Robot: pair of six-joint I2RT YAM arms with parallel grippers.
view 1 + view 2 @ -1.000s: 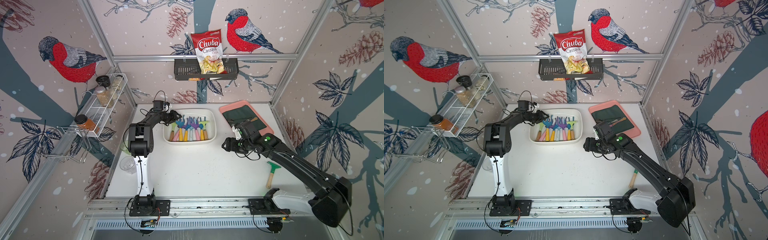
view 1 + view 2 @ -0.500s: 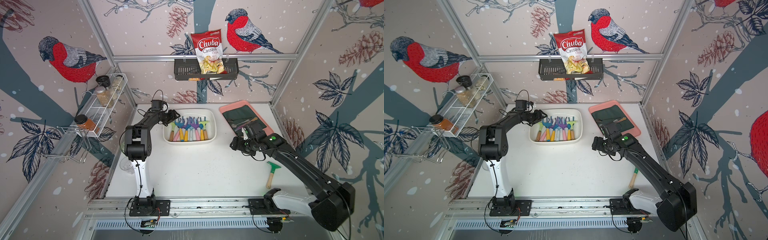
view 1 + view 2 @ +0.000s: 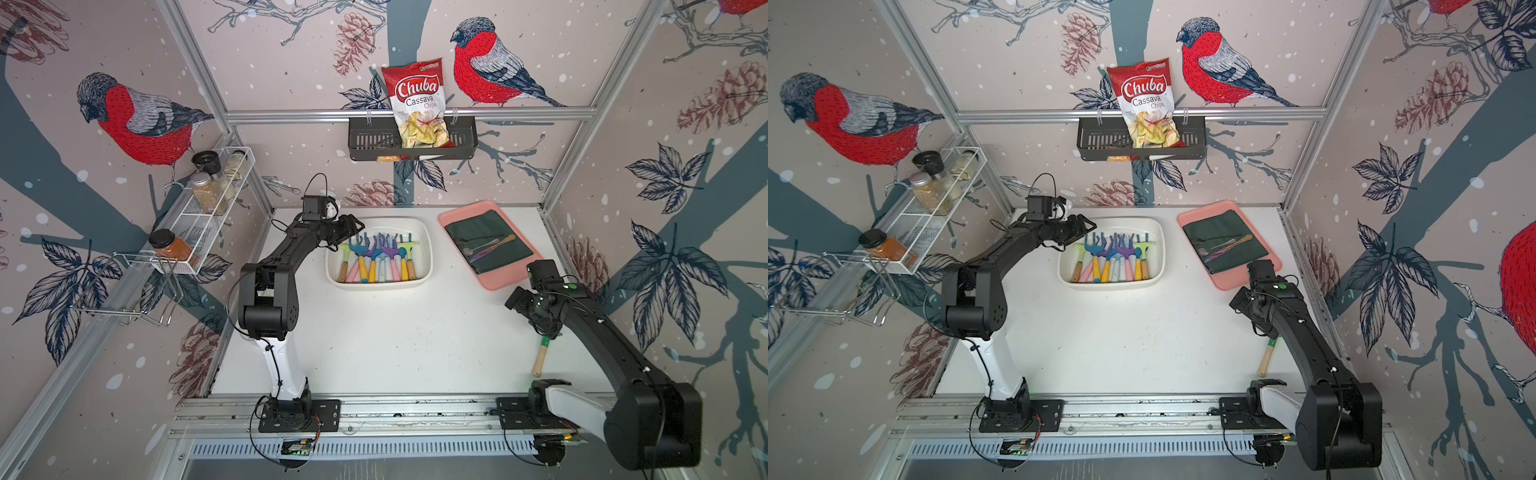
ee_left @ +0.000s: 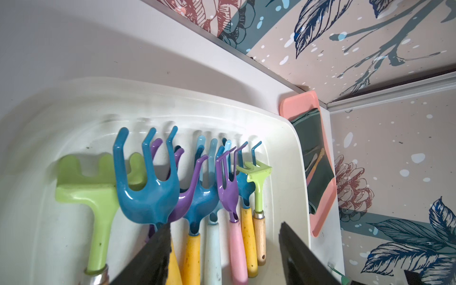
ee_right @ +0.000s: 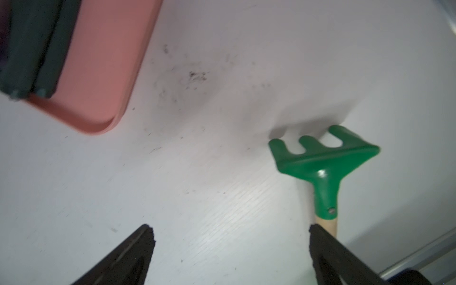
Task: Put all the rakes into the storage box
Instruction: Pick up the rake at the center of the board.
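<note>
We are looking at a robot test cell in a lab, dressed up as a home corner: the white table [image 3: 399,340] is boxed in by aluminium frame bars [image 3: 291,114] that carry printed bird wallpaper panels [image 3: 137,120]. Along the table's near edge we see a metal rail [image 3: 415,409] with the left arm's base [image 3: 297,415] and the right arm's base [image 3: 519,413] bolted to it. Above the table's far edge hangs a black basket [image 3: 370,139] holding a chips bag [image 3: 415,99]; above its left edge, a wire spice rack [image 3: 195,237] with jars [image 3: 210,195]
</note>
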